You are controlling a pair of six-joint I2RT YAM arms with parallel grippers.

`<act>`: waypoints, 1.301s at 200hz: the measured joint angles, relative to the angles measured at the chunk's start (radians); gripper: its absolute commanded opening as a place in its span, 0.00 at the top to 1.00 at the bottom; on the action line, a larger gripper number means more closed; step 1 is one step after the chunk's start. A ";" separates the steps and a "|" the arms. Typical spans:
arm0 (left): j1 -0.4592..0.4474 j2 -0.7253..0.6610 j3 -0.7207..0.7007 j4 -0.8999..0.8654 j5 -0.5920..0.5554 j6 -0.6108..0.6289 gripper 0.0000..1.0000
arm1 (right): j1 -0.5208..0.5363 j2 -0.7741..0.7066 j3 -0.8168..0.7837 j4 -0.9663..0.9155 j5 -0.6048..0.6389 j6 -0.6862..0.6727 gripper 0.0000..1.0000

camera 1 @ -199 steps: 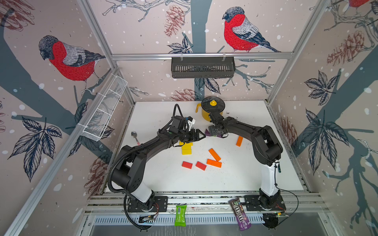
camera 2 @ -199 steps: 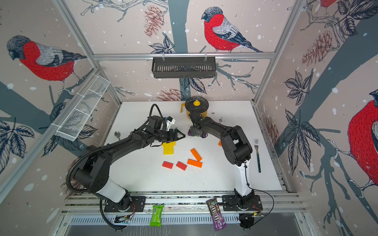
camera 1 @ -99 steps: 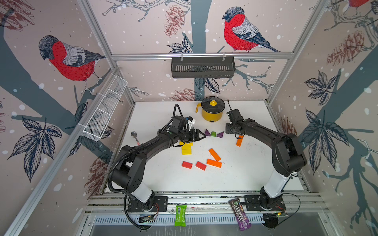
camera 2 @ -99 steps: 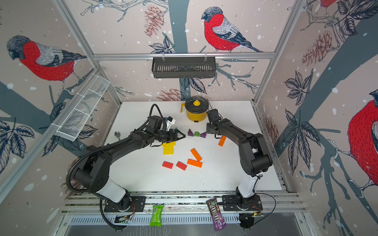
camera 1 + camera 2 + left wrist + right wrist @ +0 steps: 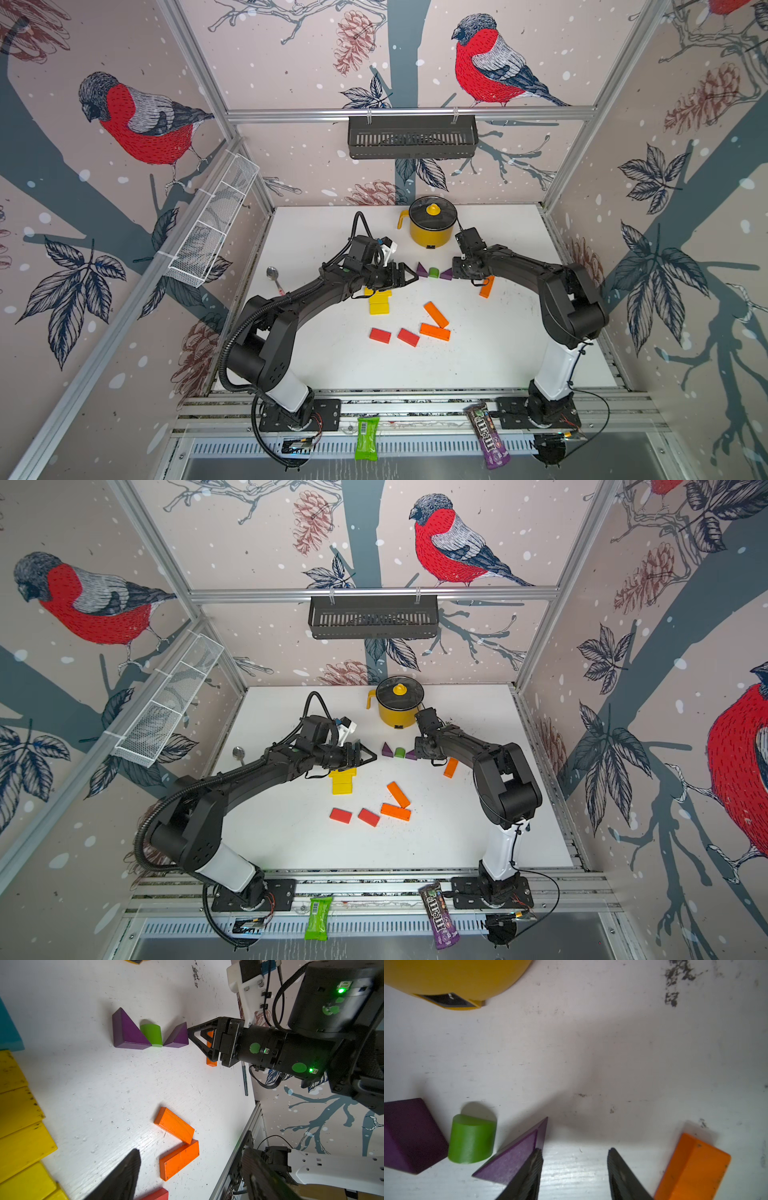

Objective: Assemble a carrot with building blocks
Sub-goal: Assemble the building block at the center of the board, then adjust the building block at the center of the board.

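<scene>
The small purple triangle lies at one end of a short row on the desk, just beside the green half-round piece, with the larger purple triangle on that piece's far side. The row sits near the yellow pot and reads as the carrot's leafy top, so the build looks early. The right tool stands part open and holds nothing. One finger rests against the small triangle's short upright side, the gap between the jaws shows only bare desk, and a lone orange block lies near the other jaw. That contact is the likely trouble: if the tool pulls away or closes while pressed on the triangle, it could drag or swing it, shove the light green piece and break the row, and a sideways move could knock the orange block. The left tool hovers near the row's other end, turned on its side. Its fingers show apart in the left wrist view with nothing between them. With both arms so close there, they could clash. Beneath that arm lie yellow blocks, and farther out two orange blocks and two red blocks, well apart from the row.
</scene>
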 measured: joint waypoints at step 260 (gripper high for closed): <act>0.000 -0.003 0.000 0.002 -0.001 0.000 0.22 | 0.091 0.153 0.235 -0.063 0.108 -0.020 0.19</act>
